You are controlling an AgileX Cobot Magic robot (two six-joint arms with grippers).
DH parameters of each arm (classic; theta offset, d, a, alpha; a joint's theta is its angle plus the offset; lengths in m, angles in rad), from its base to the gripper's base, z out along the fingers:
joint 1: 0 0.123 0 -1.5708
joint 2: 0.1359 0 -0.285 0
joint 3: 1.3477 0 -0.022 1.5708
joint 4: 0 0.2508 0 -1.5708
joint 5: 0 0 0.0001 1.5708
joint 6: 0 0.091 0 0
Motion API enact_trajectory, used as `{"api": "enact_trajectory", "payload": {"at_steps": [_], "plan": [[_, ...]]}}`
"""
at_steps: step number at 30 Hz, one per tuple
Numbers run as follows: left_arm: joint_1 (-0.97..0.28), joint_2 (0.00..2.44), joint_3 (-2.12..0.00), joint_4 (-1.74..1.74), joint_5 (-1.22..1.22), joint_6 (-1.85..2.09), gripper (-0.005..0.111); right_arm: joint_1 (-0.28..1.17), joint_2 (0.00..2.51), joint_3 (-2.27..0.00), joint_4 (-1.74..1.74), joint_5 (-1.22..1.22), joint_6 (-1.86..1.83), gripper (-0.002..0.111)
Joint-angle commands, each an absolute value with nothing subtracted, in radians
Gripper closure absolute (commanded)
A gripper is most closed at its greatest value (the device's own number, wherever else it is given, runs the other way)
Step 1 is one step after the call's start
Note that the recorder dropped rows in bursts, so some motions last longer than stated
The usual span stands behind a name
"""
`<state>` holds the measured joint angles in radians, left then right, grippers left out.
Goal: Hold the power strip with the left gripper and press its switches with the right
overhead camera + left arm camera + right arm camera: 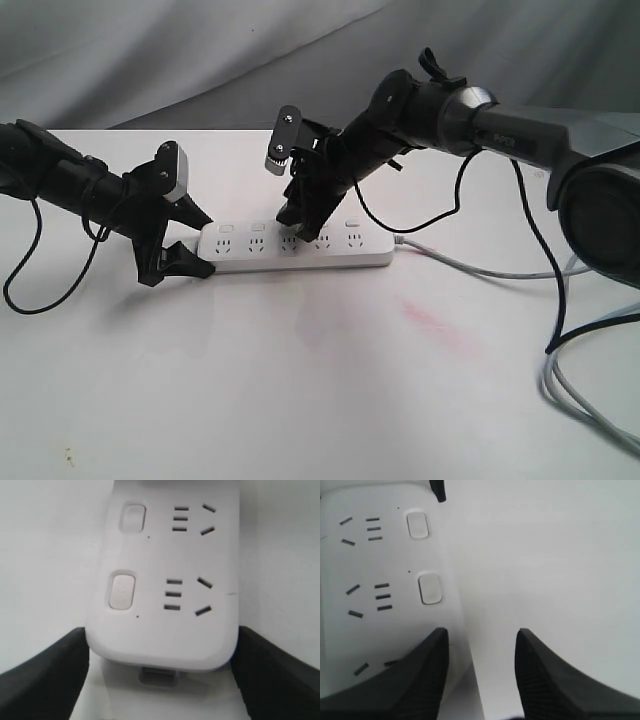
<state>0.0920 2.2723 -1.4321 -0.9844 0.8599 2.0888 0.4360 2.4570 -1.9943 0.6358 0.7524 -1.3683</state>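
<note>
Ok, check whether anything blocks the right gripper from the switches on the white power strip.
Nothing visible does. The black two-finger right gripper hangs open over the long white plastic power strip, only bare plastic between it and the nearest small white rocker switches. The black left gripper clamps the strip's end, clear of that path.

Left claw [203,246] around strip [300,256] end, right claw [304,228] above middle

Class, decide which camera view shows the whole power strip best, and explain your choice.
The exterior view: the power strip lies there end to end, cord included. The left wrist view shows only one rounded end with two switches; the right wrist view just a stretch along its switch side.
</note>
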Motion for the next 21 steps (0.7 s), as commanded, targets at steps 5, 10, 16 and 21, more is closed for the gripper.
{"api": "enact_trajectory", "payload": {"at_steps": [5, 10, 16, 21], "plan": [[0.094, 2.272, -1.436, -0.991, 0.860, 2.095, 0.040, 0.429, 2.472, -1.992, 0.662, 0.735, -1.367, 0.068], [0.094, 2.272, -1.436, -0.991, 0.860, 2.095, 0.040, 0.429, 2.482, -1.992, 0.664, 0.735, -1.367, 0.068], [0.094, 2.272, -1.436, -0.991, 0.860, 2.095, 0.040, 0.429, 2.484, -1.992, 0.664, 0.739, -1.367, 0.068], [0.094, 2.272, -1.436, -0.991, 0.860, 2.095, 0.040, 0.427, 2.484, -1.992, 0.657, 0.745, -1.367, 0.068]]}}
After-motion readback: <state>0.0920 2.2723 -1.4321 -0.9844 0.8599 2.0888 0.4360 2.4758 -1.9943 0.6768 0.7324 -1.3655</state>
